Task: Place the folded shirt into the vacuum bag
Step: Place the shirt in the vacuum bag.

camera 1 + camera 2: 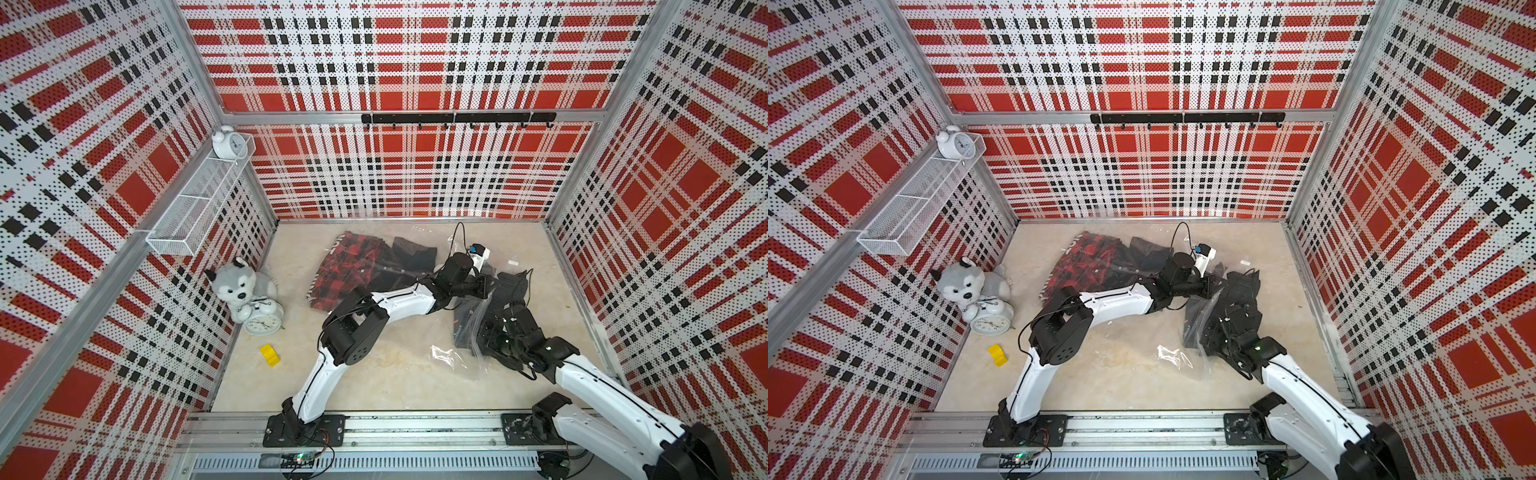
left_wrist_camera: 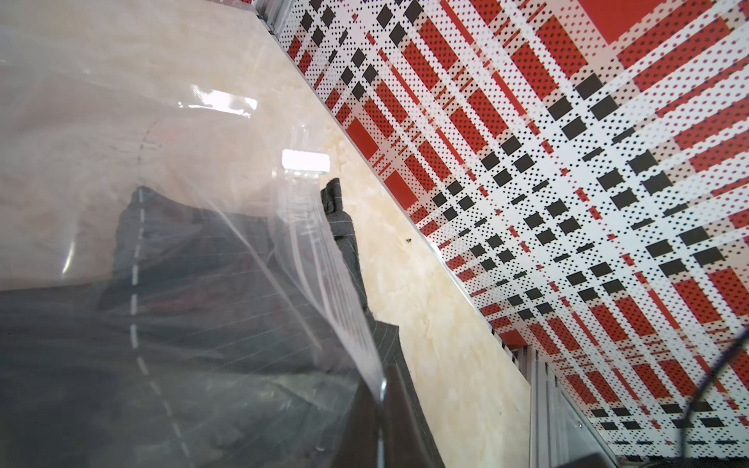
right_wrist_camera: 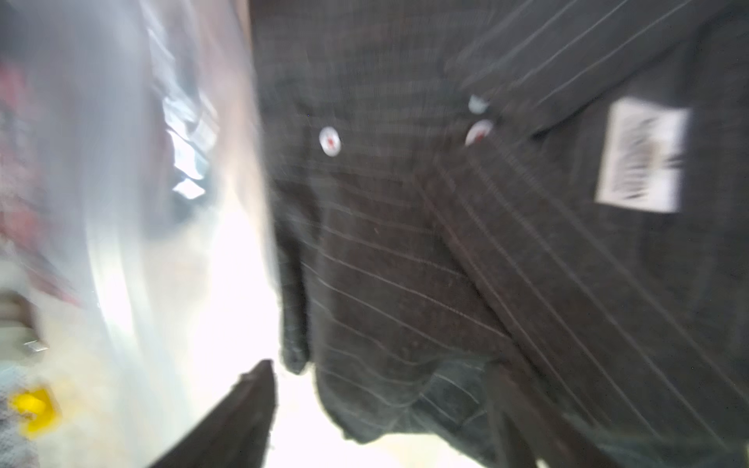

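The vacuum bag (image 1: 455, 357) is a clear, crinkly plastic sheet on the right half of the floor. In the left wrist view the bag (image 2: 162, 194) is lifted and its zip edge carries a white slider (image 2: 304, 161). My left gripper (image 2: 381, 409) is shut on that clear edge; in a top view the left gripper (image 1: 487, 287) sits at the bag's far side. The folded shirt (image 3: 425, 243) is dark grey with thin pinstripes, white buttons and a white label. It lies partly under the plastic (image 1: 467, 328). My right gripper (image 3: 381, 409) is open, the shirt's hem hanging between its fingers (image 3: 239, 417).
A red plaid garment (image 1: 347, 270) and a dark one (image 1: 415, 252) lie at the back. A plush husky (image 1: 239, 284), an alarm clock (image 1: 262, 323) and a yellow block (image 1: 270, 355) sit at the left. A wire shelf (image 1: 199, 203) and a hook rail (image 1: 457, 118) hang on the walls.
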`<state>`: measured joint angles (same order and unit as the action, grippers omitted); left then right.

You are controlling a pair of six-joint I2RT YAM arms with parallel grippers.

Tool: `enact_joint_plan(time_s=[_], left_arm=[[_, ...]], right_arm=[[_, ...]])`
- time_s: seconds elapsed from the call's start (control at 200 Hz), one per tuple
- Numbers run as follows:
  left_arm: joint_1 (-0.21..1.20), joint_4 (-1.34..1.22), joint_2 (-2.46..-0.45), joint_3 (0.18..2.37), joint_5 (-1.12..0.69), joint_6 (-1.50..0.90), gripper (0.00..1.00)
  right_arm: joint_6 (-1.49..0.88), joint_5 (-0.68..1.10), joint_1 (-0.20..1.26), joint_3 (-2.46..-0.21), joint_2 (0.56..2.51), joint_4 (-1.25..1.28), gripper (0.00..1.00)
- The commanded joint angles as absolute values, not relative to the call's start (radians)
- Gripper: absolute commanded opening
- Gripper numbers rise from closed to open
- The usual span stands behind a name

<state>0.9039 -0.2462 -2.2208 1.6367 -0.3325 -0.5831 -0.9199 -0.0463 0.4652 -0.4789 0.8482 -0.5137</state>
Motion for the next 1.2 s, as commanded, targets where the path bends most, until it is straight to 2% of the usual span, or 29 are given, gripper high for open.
enact_joint_plan(time_s=[0.0, 0.165, 0.466, 0.586, 0.787, 0.887, 1.037, 1.127, 1.192], left_arm=[[0.921, -0.269, -2.181, 1.643, -0.345, -0.583, 0.00], [0.927, -0.260, -2.198, 1.661, -0.344, -0.583, 0.00], [0.941, -0.262, -2.220, 1.661, -0.339, -0.588, 0.00], [0.944, -0.259, -2.229, 1.663, -0.337, -0.588, 0.00], [0.944, -0.250, -2.244, 1.672, -0.337, -0.587, 0.00], [0.947, -0.250, -2.250, 1.679, -0.341, -0.589, 0.00], [0.952, -0.249, -2.248, 1.681, -0.341, -0.591, 0.00], [0.956, -0.249, -2.241, 1.678, -0.337, -0.591, 0.00], [0.960, -0.250, -2.237, 1.676, -0.336, -0.592, 0.00]], right_arm=[[-0.903, -0.150, 0.436, -0.519, 0.769, -0.607, 0.94], [-0.853, -0.121, 0.301, -0.508, 0.733, -0.625, 0.97], [-0.755, 0.076, -0.033, -0.441, 0.768, -0.513, 0.99], [-0.765, 0.094, -0.089, -0.395, 0.794, -0.457, 1.00], [-0.776, 0.105, -0.100, -0.312, 0.866, -0.350, 1.00], [-0.775, 0.212, -0.099, -0.271, 0.944, -0.242, 0.89], [-0.770, 0.358, -0.099, -0.232, 0.987, -0.108, 0.47], [-0.771, 0.392, -0.099, -0.248, 0.952, -0.100, 0.30], [-0.776, 0.428, -0.099, -0.267, 0.927, -0.097, 0.22]])
